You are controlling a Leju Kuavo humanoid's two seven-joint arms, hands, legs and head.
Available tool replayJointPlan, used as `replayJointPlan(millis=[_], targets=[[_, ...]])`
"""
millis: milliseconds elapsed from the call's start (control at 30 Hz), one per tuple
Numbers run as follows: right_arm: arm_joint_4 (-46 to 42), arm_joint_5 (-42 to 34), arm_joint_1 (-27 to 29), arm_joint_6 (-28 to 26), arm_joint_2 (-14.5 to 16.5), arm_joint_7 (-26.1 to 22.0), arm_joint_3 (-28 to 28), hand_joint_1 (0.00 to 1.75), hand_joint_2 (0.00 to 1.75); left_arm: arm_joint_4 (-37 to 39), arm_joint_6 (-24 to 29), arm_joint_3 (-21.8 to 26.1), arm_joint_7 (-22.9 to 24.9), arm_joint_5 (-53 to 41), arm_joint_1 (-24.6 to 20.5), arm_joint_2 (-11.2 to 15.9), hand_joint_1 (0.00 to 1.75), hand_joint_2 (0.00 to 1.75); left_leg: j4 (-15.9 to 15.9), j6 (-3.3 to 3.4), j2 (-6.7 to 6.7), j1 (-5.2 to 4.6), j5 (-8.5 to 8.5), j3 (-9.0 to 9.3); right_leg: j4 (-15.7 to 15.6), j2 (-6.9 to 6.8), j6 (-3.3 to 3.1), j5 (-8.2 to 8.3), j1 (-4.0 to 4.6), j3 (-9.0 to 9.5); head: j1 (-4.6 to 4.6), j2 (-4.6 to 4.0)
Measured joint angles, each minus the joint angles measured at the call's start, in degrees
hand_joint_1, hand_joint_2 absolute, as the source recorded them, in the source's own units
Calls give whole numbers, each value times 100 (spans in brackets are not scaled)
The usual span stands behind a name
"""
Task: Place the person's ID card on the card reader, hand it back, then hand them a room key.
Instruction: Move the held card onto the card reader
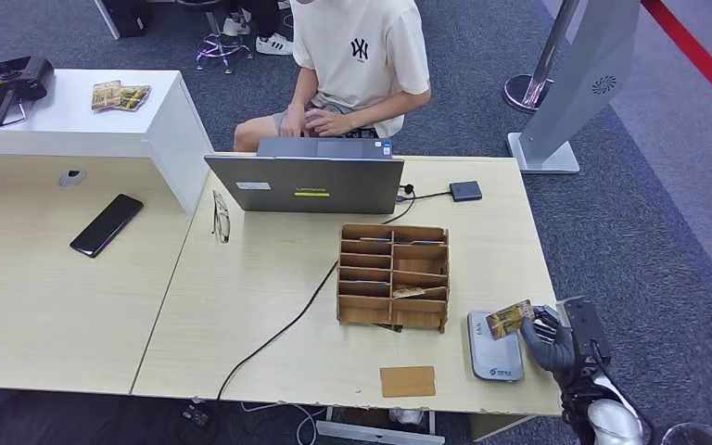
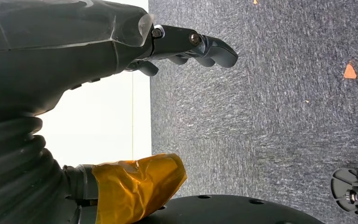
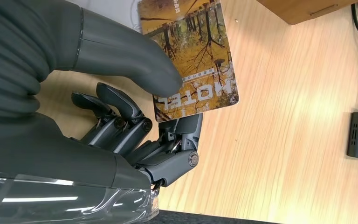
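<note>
My right hand (image 1: 551,341) pinches the hotel card (image 1: 509,318) thumb-on-top, just above the card reader (image 1: 494,356), likely to lay it flat there; left hand (image 2: 186,46) hangs empty, fingers loosely curled.

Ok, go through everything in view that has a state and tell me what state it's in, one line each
Right hand: pinches the card above the reader.
Card: held, printed HOTEL, tilted.
Card reader: flat near the table's front edge.
Left hand: holds nothing, over carpet.
Laptop: lid up, facing the person.
Phone: flat, screen dark.
Wooden organizer: upright, cards in several slots.
</note>
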Motion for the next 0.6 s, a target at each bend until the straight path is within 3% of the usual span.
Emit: replayJointPlan(millis=[600], targets=[[0, 103, 19, 15, -318, 111, 115, 175, 175, 0, -2, 52, -11, 14, 2, 0, 0, 175, 1, 2, 0, 0, -1, 1, -2, 0, 0, 0, 0, 2, -1, 0]])
